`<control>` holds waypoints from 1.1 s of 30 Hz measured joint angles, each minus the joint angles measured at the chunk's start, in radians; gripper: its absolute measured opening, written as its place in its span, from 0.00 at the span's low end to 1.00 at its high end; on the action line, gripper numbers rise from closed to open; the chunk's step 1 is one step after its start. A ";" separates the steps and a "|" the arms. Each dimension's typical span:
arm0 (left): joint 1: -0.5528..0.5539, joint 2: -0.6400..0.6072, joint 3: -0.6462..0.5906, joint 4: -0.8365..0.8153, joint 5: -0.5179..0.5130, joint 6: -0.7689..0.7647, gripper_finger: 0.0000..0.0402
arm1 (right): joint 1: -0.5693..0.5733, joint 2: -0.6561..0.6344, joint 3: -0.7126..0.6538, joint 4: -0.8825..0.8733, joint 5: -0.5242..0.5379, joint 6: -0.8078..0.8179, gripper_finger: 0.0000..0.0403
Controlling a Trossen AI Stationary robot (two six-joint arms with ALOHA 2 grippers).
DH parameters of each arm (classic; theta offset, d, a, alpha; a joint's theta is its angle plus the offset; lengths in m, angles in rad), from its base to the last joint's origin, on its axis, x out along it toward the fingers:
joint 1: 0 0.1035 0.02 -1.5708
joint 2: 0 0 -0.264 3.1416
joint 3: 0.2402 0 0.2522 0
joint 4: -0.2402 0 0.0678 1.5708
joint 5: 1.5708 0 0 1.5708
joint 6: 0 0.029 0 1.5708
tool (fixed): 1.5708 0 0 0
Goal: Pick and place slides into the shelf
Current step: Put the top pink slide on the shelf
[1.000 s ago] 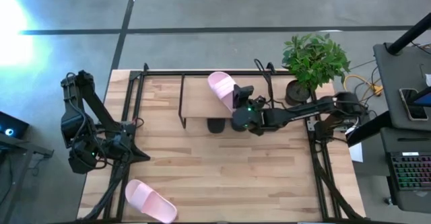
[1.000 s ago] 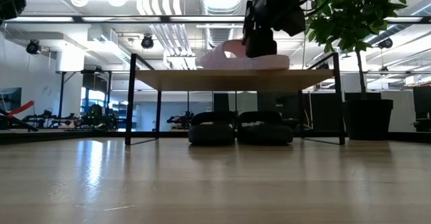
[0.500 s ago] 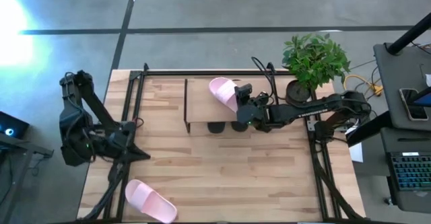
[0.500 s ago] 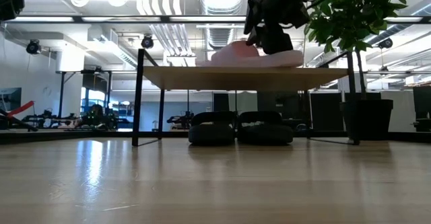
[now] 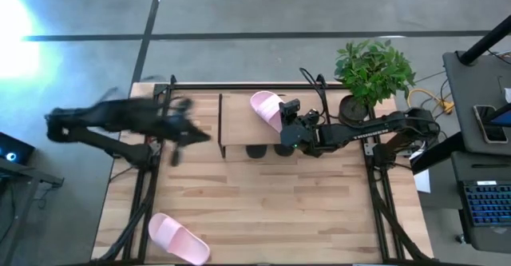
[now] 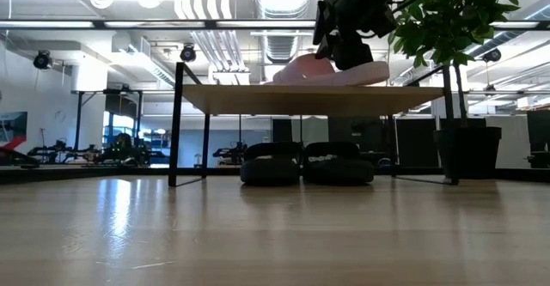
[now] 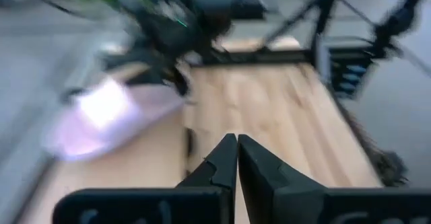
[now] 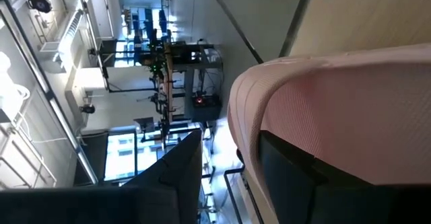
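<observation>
Right end effector (image 5: pixel 289 130) is at a pink slide (image 5: pixel 266 109) on the shelf (image 5: pixel 239 122); left end effector (image 7: pixel 236 158) is clenched. No writing readable.

Four slides are showing — two pink slides, one on the shelf top (image 5: pixel 266 109) and one lying at the table's near edge (image 5: pixel 177 238), and two black slides (image 6: pixel 302 163) sitting side by side beneath the board. One shelf (image 5: pixel 239 121) and one potted plant (image 5: pixel 372 74) are standing on the table — and two arms are reaching in.

R hand (image 5: pixel 281 127) partly open, arm outstretched; L hand (image 7: pixel 237 158) w/ fingers together, arm extended.
</observation>
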 joint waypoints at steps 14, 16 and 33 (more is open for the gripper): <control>0.563 0.385 0.057 0.261 0.648 -0.023 0.00 | -0.001 -0.008 0.000 -0.016 -0.065 -0.074 0.34; 0.602 0.422 0.080 0.301 0.666 -0.021 0.00 | -0.001 -0.008 0.000 -0.016 -0.069 -0.077 0.34; 0.697 0.817 0.328 0.082 0.573 0.233 0.00 | -0.005 -0.008 0.000 -0.016 -0.015 -0.025 0.34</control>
